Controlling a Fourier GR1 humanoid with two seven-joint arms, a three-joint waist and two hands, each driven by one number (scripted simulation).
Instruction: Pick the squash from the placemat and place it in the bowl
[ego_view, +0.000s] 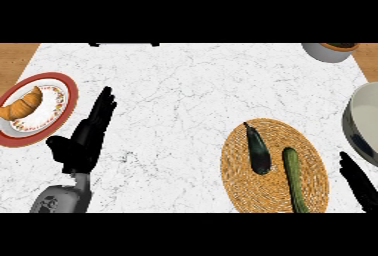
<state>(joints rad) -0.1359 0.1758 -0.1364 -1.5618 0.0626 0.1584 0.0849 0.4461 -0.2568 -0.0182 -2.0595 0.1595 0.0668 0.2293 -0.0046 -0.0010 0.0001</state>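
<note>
Bare marble counter (192, 90) lies wide open between the plate (65, 107) and the placemat (244, 175). An eggplant (257, 149) lies beside the squash (295, 180); the bowl (362, 125) stands near the mat's right.

One cam only, head view: looks steeply down on the counter (192, 90) from above the robot, facing away from its body. Forearms enter from the lower edge; left hand (88, 132) at view's left, right hand (359, 185) cut by the right edge. Mid range: most of the top fits, w/ plate (63, 107) at left & bowl (362, 125) at right both cropped. No 2nd view, so no overlap.
</note>
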